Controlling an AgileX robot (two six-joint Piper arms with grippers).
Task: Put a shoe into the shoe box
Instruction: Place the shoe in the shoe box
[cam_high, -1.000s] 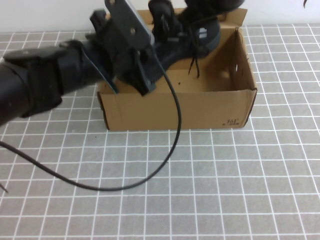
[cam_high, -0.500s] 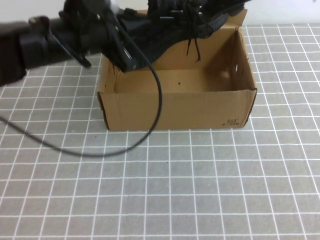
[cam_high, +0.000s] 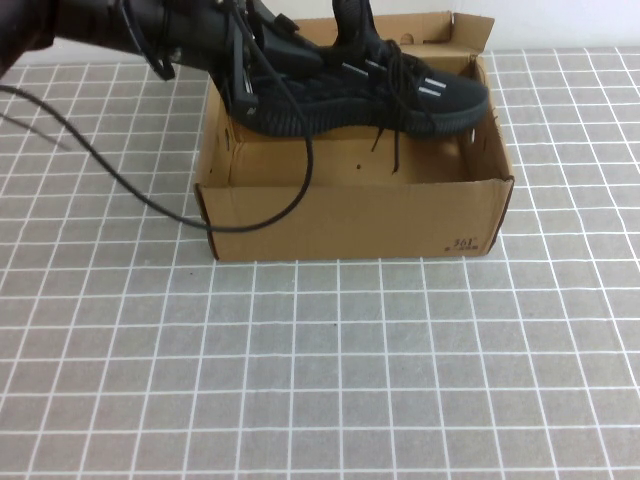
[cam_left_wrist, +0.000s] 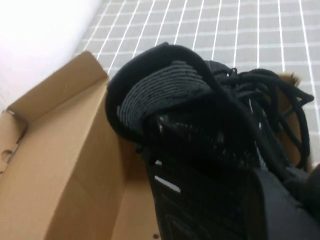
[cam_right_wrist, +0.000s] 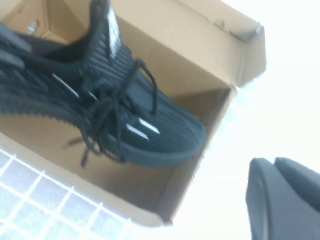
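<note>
The black knit shoe (cam_high: 370, 95) hangs level over the open brown shoe box (cam_high: 350, 215), heel to the left, toe by the right wall, laces dangling inside. My left gripper (cam_high: 250, 75) reaches in from the upper left and is shut on the shoe's heel. The left wrist view shows the shoe's collar and laces (cam_left_wrist: 200, 150) just past one finger (cam_left_wrist: 280, 210), with the box's wall (cam_left_wrist: 65, 150) beside it. The right wrist view shows the shoe (cam_right_wrist: 125, 115) and the box (cam_right_wrist: 210, 30) from off to the side. My right gripper (cam_right_wrist: 285, 200) stays clear of them, with its fingers together.
A black cable (cam_high: 250, 215) droops from the left arm over the box's front left corner and hangs above the grey tiled table (cam_high: 330, 370). The box's back flap (cam_high: 470, 30) stands up at the far right. A white wall lies behind the box.
My left arm has turned its gripper at the upper left. The shoe has swung from high at the box's back down to level, toe to the right, over the box's opening.
</note>
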